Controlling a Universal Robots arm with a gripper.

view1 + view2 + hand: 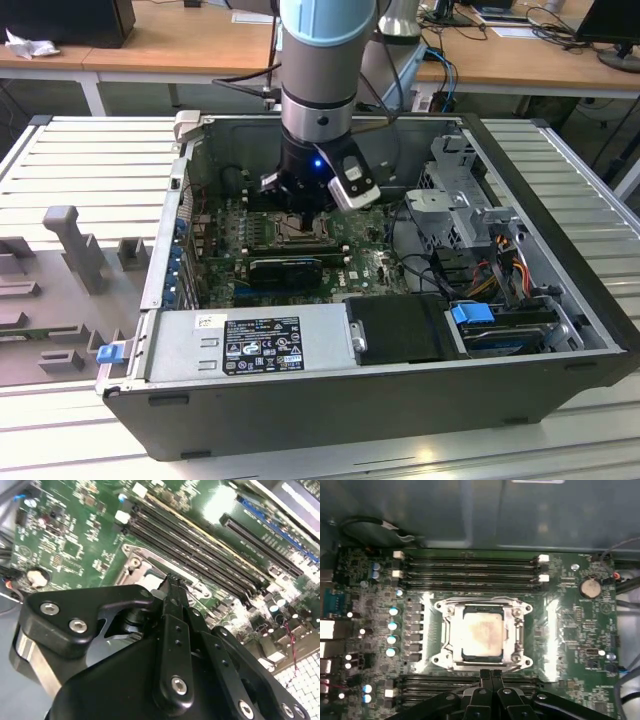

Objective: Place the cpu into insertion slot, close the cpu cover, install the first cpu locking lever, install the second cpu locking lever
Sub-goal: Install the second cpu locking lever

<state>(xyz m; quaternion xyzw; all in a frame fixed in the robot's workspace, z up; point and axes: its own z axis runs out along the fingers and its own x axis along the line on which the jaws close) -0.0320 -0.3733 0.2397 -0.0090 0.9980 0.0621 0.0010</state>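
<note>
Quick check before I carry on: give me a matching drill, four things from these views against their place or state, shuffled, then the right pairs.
Things:
1. chip
2. cover frame
3. end effector
4. coin battery

Place or state:
A. fingers pressed together, tips at the socket's edge
B. lying flat in the socket, pale top showing through the window
C. round and silver, on the green board away from the socket
D. folded down flat around the chip

Pairs: 1-B, 2-D, 3-A, 4-C

Wood desks [180, 45] behind, slatted metal bench [80, 170]
</note>
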